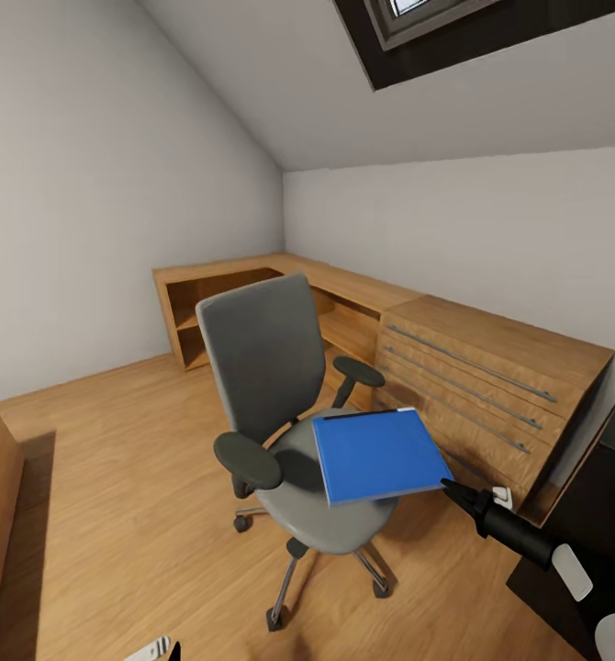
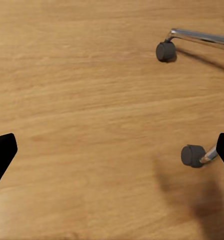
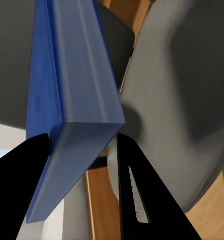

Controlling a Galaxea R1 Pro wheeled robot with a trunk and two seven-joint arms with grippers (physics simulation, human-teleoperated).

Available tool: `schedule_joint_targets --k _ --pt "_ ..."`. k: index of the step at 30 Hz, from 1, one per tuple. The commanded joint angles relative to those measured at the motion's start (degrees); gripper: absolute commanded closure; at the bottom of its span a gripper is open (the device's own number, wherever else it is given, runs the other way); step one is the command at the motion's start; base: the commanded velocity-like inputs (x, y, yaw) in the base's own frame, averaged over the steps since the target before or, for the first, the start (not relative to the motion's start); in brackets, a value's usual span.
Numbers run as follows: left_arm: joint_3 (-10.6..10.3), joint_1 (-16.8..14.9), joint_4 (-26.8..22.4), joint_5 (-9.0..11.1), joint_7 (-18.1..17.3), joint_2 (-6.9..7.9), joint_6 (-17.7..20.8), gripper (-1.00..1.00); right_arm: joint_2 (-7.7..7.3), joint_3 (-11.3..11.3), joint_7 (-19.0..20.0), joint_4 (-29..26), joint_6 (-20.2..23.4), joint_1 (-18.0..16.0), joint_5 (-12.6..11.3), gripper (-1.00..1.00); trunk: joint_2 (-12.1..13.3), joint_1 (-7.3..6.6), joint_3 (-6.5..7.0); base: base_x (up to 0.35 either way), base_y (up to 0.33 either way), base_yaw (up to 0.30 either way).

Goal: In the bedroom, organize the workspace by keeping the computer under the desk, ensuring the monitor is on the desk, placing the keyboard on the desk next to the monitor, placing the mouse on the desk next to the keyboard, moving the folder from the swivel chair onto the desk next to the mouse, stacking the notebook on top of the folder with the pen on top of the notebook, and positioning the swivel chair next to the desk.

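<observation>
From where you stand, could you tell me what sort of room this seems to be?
Probably an attic home-office corner: a sloped ceiling with a skylight, a swivel chair on wooden floor, and a long wooden drawer chest along the wall.

The folder [image 1: 379, 453] is bright blue, with a thin dark line along its far edge; in the right wrist view its side [image 3: 81, 95] shows a paler, greyish blue. The swivel chair [image 1: 262, 353] has a mid-grey seat and back, black armrests and chrome legs on dark castors [image 2: 165, 51]. The right claw [image 1: 454, 488] is black, its arm white farther up. The floor [image 1: 115, 477] is honey-coloured wood with fine grain. The drawer chest [image 1: 491, 386] is light wood with silvery handle bars. The walls are pale grey.
</observation>
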Motion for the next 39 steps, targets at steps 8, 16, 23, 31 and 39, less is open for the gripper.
schedule_joint_targets --k 8,16,23,31,39 --pt "0.6 0.0 0.1 0.0 -0.4 0.06 -0.1 -1.0 0.01 -0.1 0.1 0.0 0.0 0.0 -0.1 1.0 3.2 -1.77 1.39 0.0 0.0 0.0" --pt "0.6 0.0 0.2 -0.1 -0.4 0.06 -0.1 -1.0 -0.89 -0.2 0.2 0.2 -0.1 0.0 -0.1 1.0 6.4 -3.53 2.82 0.0 0.0 0.0" --pt "0.6 0.0 0.2 -0.1 -0.4 0.05 -0.1 -1.0 -1.56 -0.2 0.3 0.3 -0.1 0.0 -0.1 1.0 9.2 -5.07 4.08 0.0 0.0 0.0" --pt "0.6 0.0 0.2 -0.1 -0.4 0.06 -0.1 -1.0 -1.68 -0.2 0.6 0.4 0.3 0.0 -0.2 1.0 12.4 -6.82 5.52 0.0 0.0 0.0" --pt "0.6 0.0 0.2 -0.1 -0.4 0.04 -0.1 -1.0 -1.73 -0.3 0.6 0.4 0.3 0.0 -0.2 1.0 15.6 -8.58 6.95 0.0 0.0 0.0"
